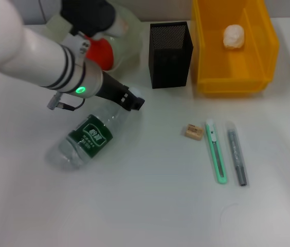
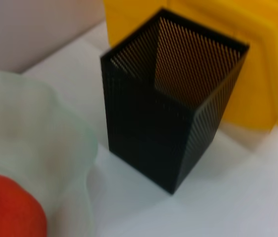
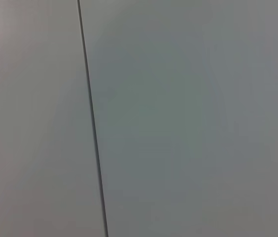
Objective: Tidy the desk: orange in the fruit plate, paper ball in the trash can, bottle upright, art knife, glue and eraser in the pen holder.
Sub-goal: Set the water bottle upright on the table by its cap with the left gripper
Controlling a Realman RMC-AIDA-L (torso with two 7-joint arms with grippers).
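orange (image 1: 101, 54): already in the fruit plate (image 1: 129, 31), far left of the desk (image 1: 150, 206); mostly hidden behind the arm, red patch shows. that part looks done.
paper ball (image 1: 233, 37): lying in the trash can (image 1: 206, 62), far right. done too, by the look of it.
bottle (image 1: 91, 136): on its side on the desk, cap end up toward the arm and hidden by it, base toward the near left. not upright yet, so this looks like the step in hand.
left claw (image 1: 134, 102): low over the bottle's neck end, dark tip just at the shoulder of the bottle; probably placed there to take the neck and tip it up. can't tell if fingers are spread or clenched, or if it touches.
left wrist view: shows only the pen holder (image 2: 171, 113), trash can wall and plate rim with orange; no fingers in it.
pen holder: standing between plate and trash can, looks empty from above.
eraser (image 1: 193, 131): flat on desk, just left of the art knife (image 1: 215, 152).
glue (image 1: 236, 153): beside the knife, roughly parallel, apart. all three wait for the holder.
right claw: not seen; right wrist view shows only blank grey surface with a thin dark line, arm likely parked.
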